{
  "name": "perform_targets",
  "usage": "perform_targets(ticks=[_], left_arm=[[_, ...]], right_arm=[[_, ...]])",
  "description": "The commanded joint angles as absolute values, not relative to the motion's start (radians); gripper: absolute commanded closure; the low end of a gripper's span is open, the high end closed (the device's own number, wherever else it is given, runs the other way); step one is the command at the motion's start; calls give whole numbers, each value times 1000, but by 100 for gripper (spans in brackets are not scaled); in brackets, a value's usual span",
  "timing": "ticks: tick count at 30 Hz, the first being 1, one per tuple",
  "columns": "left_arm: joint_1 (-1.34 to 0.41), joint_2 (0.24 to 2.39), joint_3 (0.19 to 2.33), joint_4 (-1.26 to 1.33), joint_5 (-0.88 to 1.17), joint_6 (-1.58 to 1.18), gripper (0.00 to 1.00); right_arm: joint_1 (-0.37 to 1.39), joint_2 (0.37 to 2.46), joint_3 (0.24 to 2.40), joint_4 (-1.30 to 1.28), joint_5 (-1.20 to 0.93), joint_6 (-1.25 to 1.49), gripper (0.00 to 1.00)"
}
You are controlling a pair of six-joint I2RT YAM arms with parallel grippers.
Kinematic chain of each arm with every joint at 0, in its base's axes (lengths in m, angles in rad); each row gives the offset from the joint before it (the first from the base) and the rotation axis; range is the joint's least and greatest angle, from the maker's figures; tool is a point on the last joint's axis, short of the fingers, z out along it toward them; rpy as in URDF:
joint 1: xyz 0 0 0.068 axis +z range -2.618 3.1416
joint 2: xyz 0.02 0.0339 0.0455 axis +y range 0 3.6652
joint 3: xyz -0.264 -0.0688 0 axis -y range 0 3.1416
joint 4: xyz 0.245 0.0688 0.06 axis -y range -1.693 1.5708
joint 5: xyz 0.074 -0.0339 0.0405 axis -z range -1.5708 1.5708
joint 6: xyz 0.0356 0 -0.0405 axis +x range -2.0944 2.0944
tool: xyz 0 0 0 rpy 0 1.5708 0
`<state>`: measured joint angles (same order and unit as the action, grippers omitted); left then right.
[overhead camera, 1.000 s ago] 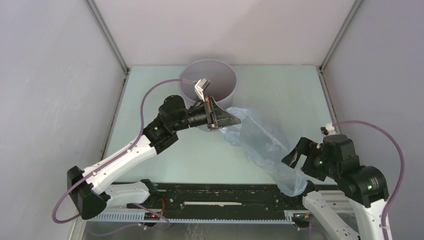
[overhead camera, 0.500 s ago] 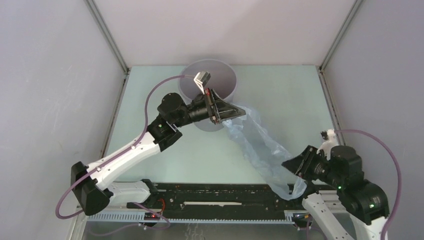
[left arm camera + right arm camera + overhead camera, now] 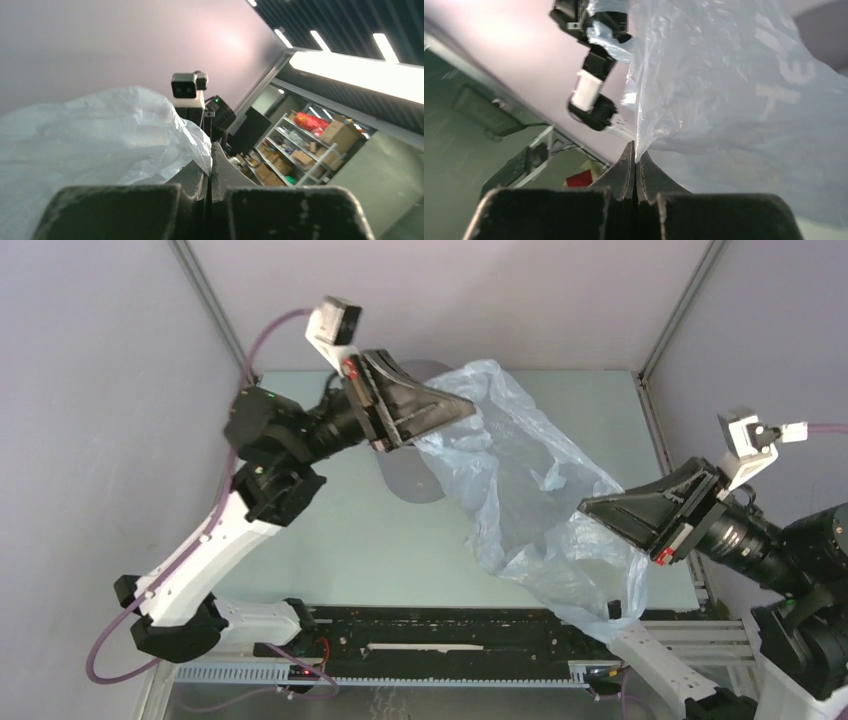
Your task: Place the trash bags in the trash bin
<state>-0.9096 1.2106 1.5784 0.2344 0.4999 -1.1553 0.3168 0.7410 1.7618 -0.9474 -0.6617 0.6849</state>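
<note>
The pale blue-grey translucent trash bag point(image 3: 510, 470) hangs stretched in the air between my two grippers. My left gripper point(image 3: 466, 406) is raised high over the grey trash bin point(image 3: 405, 478) and is shut on the bag's upper edge. My right gripper point(image 3: 586, 506) is shut on the bag's lower right part. Most of the bin is hidden behind the left gripper and the bag. In the left wrist view the film point(image 3: 90, 130) comes out of the closed left gripper point(image 3: 210, 152). In the right wrist view the lettered bag point(image 3: 734, 85) rises from the closed right gripper point(image 3: 635, 150).
Grey enclosure walls stand on the left, right and back of the pale green table point(image 3: 330, 530). A black rail point(image 3: 430, 625) runs along the near edge between the arm bases. The bag's loose bottom end point(image 3: 590, 600) hangs over that rail on the right.
My right gripper has shut on the bag and risen. The left arm has lifted its end high above the bin, so the bag has come off the table and spread out.
</note>
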Motion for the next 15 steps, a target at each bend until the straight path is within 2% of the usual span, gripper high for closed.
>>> perform_targets(ticks=[1, 6, 11, 15], left_arm=[[-911, 1227, 1823, 26, 400, -948, 100], [-865, 1238, 1990, -90, 260, -825, 100], [-762, 1227, 2058, -130, 197, -793, 100], [-665, 1221, 2052, -143, 167, -798, 100]], right_arm=[[321, 862, 1741, -526, -884, 890, 100], [357, 1027, 1731, -167, -933, 1140, 100], [475, 1223, 1830, -16, -908, 1224, 100], [493, 1335, 1831, 143, -866, 1382, 100]])
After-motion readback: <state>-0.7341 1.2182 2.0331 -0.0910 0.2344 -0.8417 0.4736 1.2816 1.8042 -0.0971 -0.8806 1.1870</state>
